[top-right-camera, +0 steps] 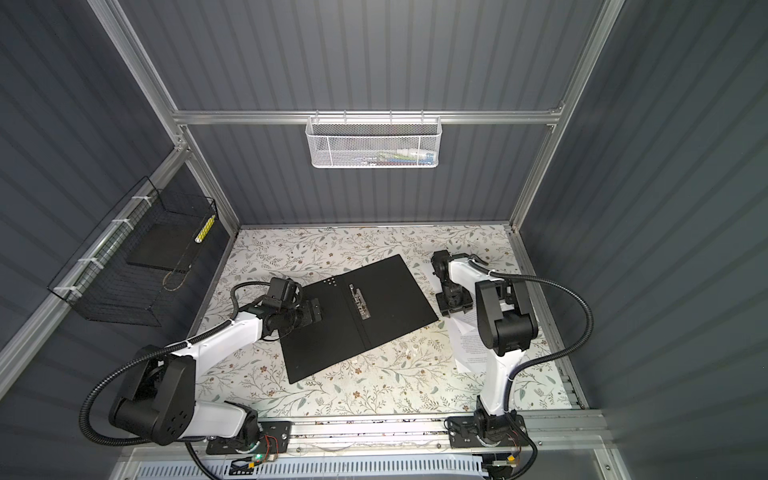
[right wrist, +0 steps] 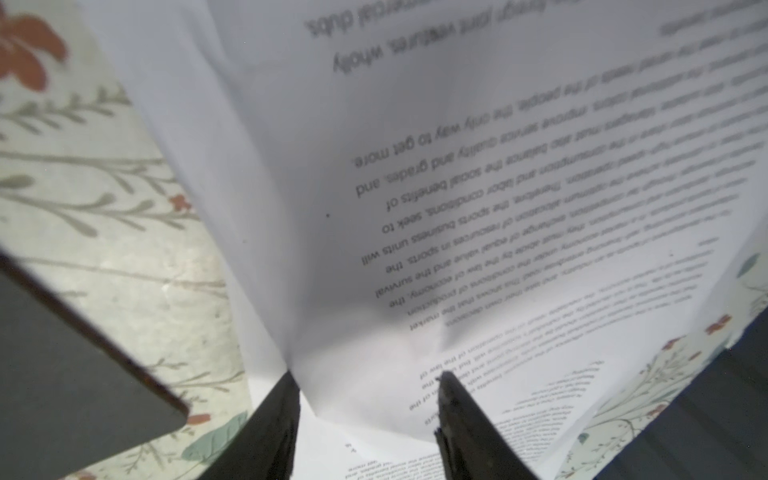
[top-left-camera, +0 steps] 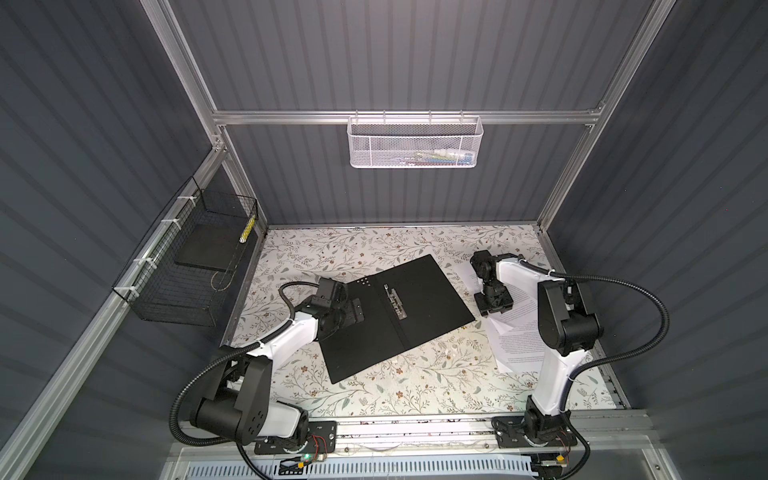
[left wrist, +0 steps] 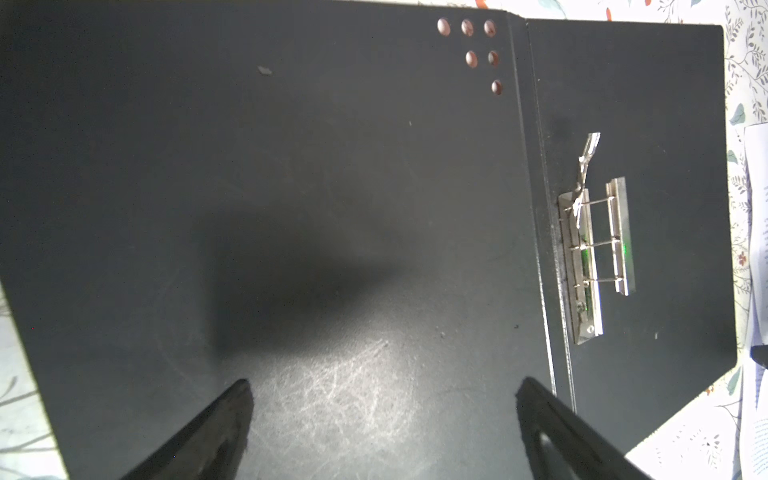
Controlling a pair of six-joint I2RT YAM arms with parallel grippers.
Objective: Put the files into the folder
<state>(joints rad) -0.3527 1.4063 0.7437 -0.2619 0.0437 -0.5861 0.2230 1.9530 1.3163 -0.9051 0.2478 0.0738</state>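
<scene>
Right hand [right wrist: 368, 376] straddles a raised fold of the files [right wrist: 291, 145] — grip cannot be told — beside the open folder [top-left-camera: 432, 303].

This was a lab robot cell: grey ribbed wall panels [top-left-camera: 374, 62] on an aluminium frame [top-left-camera: 291, 117], a left arm [top-left-camera: 286, 338] and a right arm [top-left-camera: 555, 374] bolted to a front rail [top-left-camera: 415, 430], a white mesh basket [top-left-camera: 413, 143] and a black wire basket [top-left-camera: 183, 274] hung up.

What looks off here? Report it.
The files are out of order: the sheets lie fanned and crooked right of the folder, and the top one buckles into a hump between the right hand's fingers. The folder lies open, skewed to the table's edges.
</scene>
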